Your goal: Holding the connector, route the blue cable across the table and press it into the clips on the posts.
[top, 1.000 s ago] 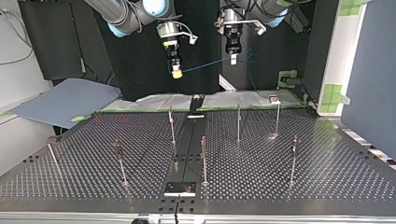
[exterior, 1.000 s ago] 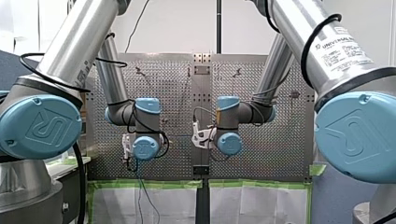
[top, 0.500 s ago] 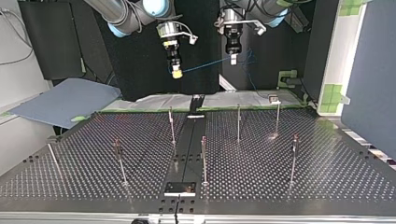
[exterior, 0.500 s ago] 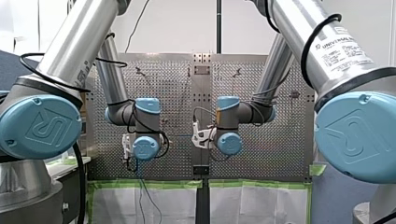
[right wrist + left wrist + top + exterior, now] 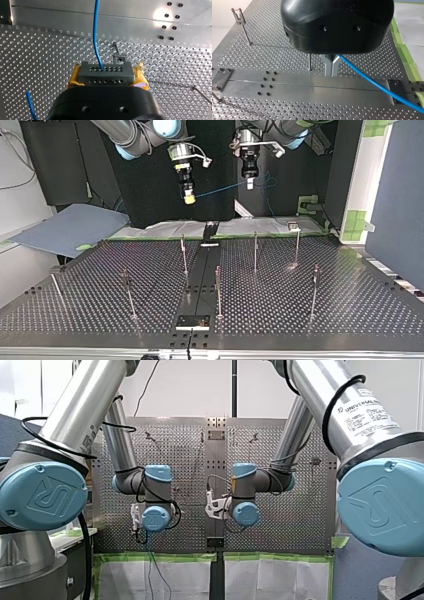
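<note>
Blue cable [image 5: 220,189] is up in the air past the far edge of the table [image 5: 350,310], not in any clip yet.

Going near to far in the top view:
- **Near edge:** a small plate [image 5: 192,321] sits on the dark centre rail [image 5: 202,275].
- **Middle:** thin posts [image 5: 218,290] stand well apart on both sides of the rail, with plenty of bare perforated surface between them.
- **Far edge:** it's lined with green tape [image 5: 160,557], and a blue-grey sheet [image 5: 70,227] lies off the far left corner.

Beyond that, both grippers hang above table height. There's open air between them and the far row of posts.

My right gripper [image 5: 188,197] is the one at the left of the top view. Its yellow pads [image 5: 75,78] are clamped on the grey connector [image 5: 105,72]. The cable leaves the connector's face straight ahead, passing left of a clip post [image 5: 118,57] in the right wrist view.

From there the cable runs right and slightly upward to my left gripper [image 5: 249,182]. That one's metal fingers [image 5: 328,67] are pinched together on it. A slack loop of cable dangles just to the right of that gripper.
</note>
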Tool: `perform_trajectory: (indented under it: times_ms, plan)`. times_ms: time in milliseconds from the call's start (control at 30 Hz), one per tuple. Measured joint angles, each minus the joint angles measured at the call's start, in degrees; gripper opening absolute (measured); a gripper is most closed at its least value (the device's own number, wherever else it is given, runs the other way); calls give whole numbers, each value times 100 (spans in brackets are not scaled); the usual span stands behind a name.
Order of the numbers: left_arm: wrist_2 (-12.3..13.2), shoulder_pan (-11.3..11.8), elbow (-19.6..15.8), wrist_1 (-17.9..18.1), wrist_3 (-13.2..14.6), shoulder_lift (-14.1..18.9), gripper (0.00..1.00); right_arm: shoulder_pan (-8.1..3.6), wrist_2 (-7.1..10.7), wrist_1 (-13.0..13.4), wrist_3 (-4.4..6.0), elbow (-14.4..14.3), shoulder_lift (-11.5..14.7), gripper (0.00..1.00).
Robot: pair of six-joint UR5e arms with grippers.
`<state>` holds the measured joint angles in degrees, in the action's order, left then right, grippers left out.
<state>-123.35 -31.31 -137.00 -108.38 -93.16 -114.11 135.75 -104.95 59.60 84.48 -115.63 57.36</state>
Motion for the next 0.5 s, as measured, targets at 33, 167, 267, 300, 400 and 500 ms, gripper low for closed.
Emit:
perform_trajectory:
  times_ms: [33, 167, 267, 300, 400, 500]
  plan:
    - [0, 0, 0, 0, 0, 0, 0, 0, 0, 0, 0, 0, 0, 0]
    - [0, 17, -15, -26, 14, -26, 0, 5, -4, -6, -5, 6, -7, 0]
    - [0, 36, -29, -94, 22, -88, 0, 14, -13, -81, -19, 25, -81, 0]
    - [0, 38, -31, -106, 23, -99, 0, 15, -15, -134, -22, 29, -134, 0]
    - [0, 42, -33, -125, 25, -117, 0, 16, -17, -232, -25, 33, -275, 0]
    - [0, 43, -34, -130, 26, -121, 0, 17, -17, -268, -26, 33, -359, 0]
